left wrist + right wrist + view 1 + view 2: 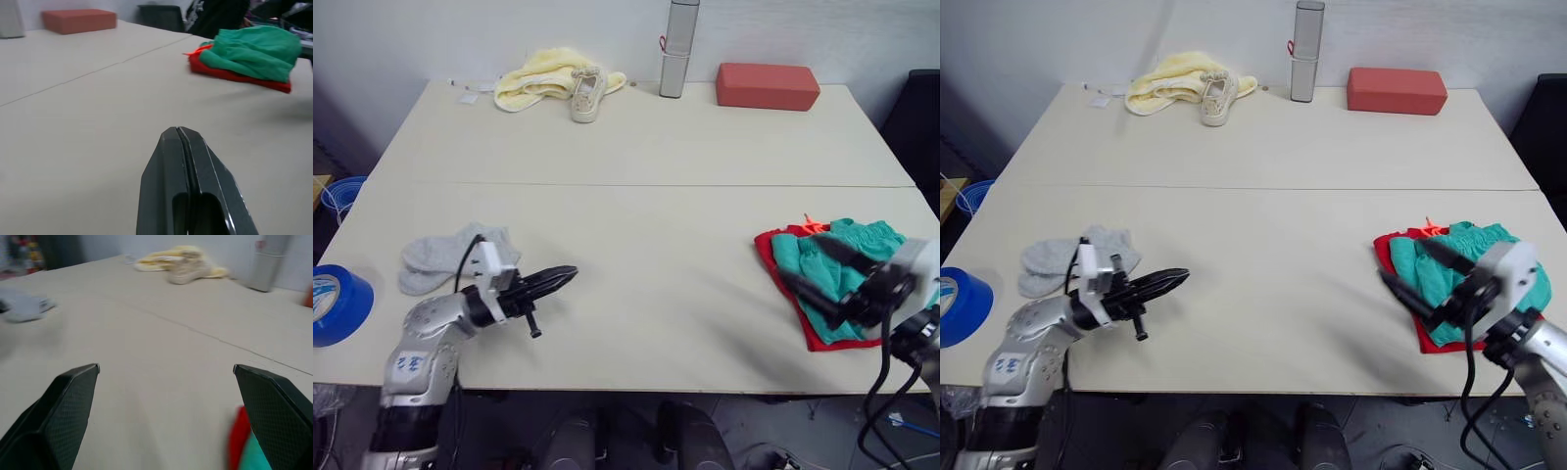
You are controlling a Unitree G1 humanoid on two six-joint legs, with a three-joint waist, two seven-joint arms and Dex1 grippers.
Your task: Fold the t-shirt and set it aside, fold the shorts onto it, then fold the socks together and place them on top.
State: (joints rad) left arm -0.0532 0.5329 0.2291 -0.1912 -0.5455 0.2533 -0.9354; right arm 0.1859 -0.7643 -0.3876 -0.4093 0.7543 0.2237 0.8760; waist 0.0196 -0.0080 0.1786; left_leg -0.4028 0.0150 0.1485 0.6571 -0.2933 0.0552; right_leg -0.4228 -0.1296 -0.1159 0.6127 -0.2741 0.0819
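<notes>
Near you, at 8 o'clock, your left gripper (570, 273) is hovering over the table (646, 245) with its fingers pressed together, holding nothing. The socks (440, 257) are lying just behind it, near the table's left edge. At 4 o'clock, your right gripper (1408, 272) is keeping its fingers spread wide, empty, over the shorts (832, 274), which are sitting folded on the t-shirt (767, 250). Far away, at 11 o'clock, a pale shoe (587, 95) is resting on a yellow cloth (533, 78); at 1 o'clock, a red-brown block (768, 85) is lying.
</notes>
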